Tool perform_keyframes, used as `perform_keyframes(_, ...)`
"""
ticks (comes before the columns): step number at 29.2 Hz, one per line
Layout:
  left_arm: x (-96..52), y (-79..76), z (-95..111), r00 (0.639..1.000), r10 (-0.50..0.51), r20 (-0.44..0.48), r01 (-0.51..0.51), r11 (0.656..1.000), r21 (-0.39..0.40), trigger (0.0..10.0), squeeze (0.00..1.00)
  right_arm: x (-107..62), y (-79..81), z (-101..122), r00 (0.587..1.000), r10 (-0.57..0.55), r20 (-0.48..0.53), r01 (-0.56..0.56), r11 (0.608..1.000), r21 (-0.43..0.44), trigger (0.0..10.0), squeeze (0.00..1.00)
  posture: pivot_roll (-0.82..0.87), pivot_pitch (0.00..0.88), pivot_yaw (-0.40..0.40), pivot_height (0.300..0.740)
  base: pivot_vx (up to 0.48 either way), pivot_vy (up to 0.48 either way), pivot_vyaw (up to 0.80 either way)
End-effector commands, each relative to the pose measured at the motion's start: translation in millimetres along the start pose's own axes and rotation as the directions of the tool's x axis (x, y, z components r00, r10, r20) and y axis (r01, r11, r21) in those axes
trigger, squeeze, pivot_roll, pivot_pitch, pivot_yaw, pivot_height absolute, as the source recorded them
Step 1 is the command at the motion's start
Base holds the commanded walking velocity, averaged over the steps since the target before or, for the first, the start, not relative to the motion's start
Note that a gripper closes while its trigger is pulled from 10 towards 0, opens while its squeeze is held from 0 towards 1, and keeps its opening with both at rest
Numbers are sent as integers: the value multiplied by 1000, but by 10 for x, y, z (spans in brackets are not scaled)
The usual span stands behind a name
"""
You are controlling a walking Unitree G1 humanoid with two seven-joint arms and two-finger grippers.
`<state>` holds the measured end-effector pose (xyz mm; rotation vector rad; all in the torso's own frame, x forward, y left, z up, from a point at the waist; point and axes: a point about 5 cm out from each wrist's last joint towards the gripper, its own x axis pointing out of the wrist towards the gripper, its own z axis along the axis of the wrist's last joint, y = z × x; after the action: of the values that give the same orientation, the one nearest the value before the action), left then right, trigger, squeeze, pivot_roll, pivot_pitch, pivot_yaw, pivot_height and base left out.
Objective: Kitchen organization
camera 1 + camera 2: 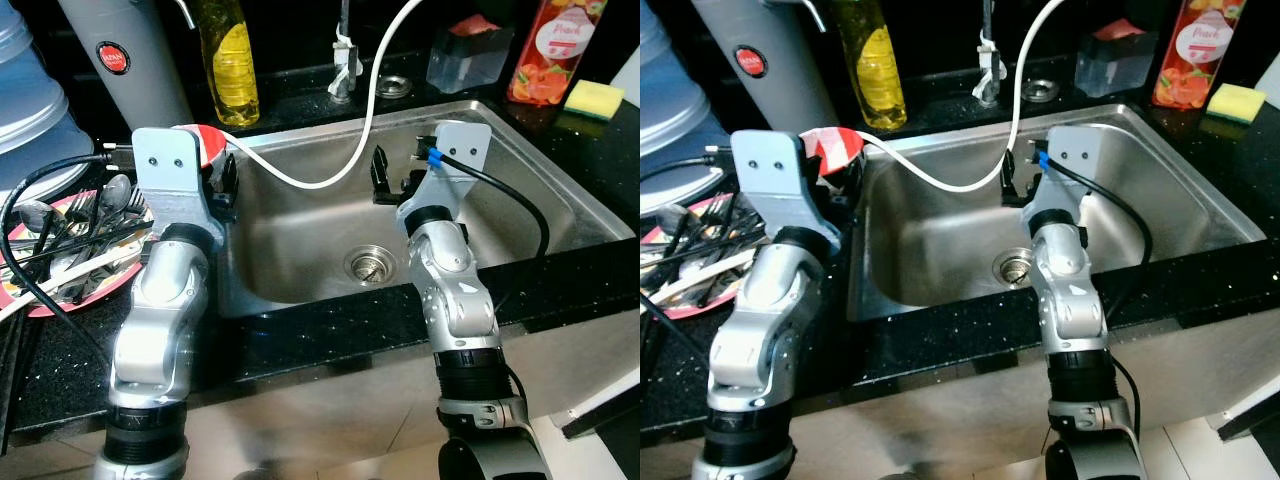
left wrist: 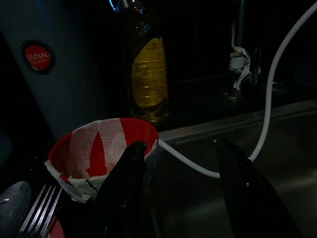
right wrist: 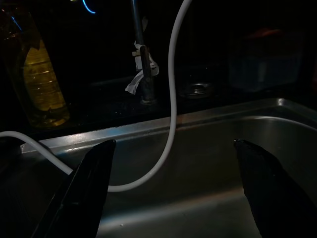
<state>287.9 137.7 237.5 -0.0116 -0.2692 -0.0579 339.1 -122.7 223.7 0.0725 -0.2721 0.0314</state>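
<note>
1. The cup (image 2: 101, 148) is red with white paper or tape stuck in torn patches inside and over its rim; it stands on the desk (image 1: 330, 335) at the sink's (image 1: 300, 215) left edge, just beside a plate (image 1: 75, 290).
2. The left tool (image 2: 183, 188) hovers just short of the cup, fingers (image 2: 126, 183) apart, holding nothing.
3. The right tool (image 3: 173, 188) is over the sink basin, fingers wide apart and empty.
4. The plate is red-rimmed and piled with forks and spoons (image 1: 75, 225).
5. The desk is black speckled stone around a steel sink with a drain (image 1: 367, 264); a white hose (image 1: 345, 165) loops into the basin.
6. Behind stand a yellow bottle (image 1: 232, 70), a grey flask (image 1: 125, 60), an orange bottle (image 1: 555, 50) and a yellow sponge (image 1: 594, 98).
</note>
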Motion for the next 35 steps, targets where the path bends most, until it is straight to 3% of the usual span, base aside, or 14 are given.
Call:
perform_keyframes(1, -8, 52, -41, 1000, 19, -16, -19, 1000, 17, 10000, 0, 4, 43, 4, 1000, 13, -4, -13, 1000, 7, 10000, 0, 60, 0, 86, 740, 0, 0, 0)
perform_keyframes(35, 33, 37, -43, 1000, 17, -8, -17, 1000, 13, 10000, 0, 29, 52, 21, 1000, 21, -4, -21, 1000, 1, 10000, 0, 52, 0, 77, 740, 0, 0, 0)
